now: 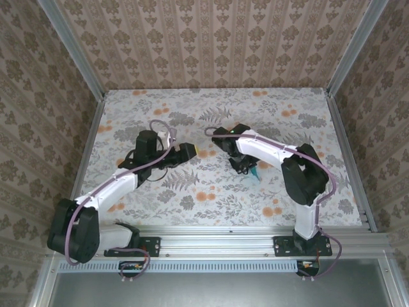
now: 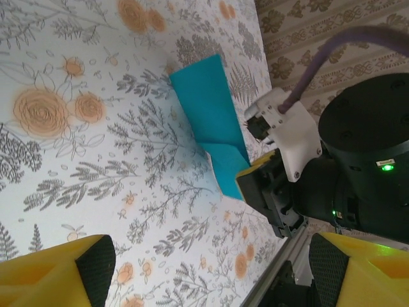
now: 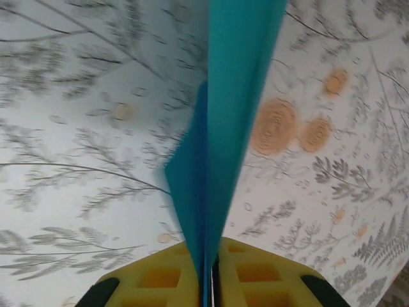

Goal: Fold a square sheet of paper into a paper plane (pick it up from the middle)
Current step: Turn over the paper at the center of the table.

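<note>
The square sheet of paper is teal-blue and bent into a V. It stands on edge between the yellow fingers of my right gripper (image 3: 209, 281), which is shut on it, with a thin dark slit beside the paper. From above, a teal corner (image 1: 256, 173) pokes out below the right gripper (image 1: 246, 167) at mid-table. In the left wrist view the sheet slopes down onto the table from the right gripper (image 2: 265, 192). My left gripper (image 1: 192, 150) hovers to the left, apart from the paper. Its left-wrist view shows it (image 2: 214, 275) open, nothing between its fingers.
The floral tablecloth (image 1: 192, 109) covers the table, closed in by patterned walls and metal posts (image 1: 70, 45). A metal rail (image 1: 223, 233) runs along the near edge by both arm bases. The two grippers face each other across a short gap.
</note>
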Action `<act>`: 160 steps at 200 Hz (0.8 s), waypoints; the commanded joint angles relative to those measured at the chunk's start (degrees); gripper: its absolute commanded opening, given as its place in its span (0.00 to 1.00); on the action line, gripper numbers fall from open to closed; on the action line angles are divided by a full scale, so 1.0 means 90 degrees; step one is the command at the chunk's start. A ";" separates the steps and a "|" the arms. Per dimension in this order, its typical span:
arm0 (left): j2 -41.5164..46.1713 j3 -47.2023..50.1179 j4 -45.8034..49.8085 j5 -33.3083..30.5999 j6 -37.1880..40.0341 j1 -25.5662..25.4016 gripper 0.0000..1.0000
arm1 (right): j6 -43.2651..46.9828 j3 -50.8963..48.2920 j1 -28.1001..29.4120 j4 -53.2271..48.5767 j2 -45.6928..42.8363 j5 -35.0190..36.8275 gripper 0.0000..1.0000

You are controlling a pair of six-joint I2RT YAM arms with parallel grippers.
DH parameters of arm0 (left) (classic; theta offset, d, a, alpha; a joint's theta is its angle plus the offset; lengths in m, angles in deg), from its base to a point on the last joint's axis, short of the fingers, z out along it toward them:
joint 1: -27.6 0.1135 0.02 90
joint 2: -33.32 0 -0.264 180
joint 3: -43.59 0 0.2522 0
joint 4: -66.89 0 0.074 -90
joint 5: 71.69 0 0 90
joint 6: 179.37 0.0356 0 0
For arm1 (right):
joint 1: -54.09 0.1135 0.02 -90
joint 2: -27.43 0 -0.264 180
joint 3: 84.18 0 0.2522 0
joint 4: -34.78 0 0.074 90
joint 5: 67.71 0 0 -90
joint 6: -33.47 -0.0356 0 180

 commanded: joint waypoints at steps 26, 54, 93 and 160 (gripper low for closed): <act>0.0259 0.0381 -0.0219 0.0359 -0.0124 0.0084 0.82 | -0.0074 0.0362 0.0327 0.0501 0.0553 -0.1149 0.25; 0.0346 0.0444 -0.0217 0.0389 -0.0195 0.0093 0.82 | -0.0111 0.0178 0.0355 0.1175 0.0417 -0.1927 0.30; 0.0338 0.0482 -0.0323 0.0383 -0.0262 0.0085 0.82 | -0.0227 -0.0524 0.0101 0.2195 -0.0433 -0.2907 0.46; -0.0618 -0.0199 -0.0402 -0.0110 -0.0113 -0.0696 0.80 | -0.0345 -0.2302 -0.1266 0.3098 -0.2204 -0.4246 0.53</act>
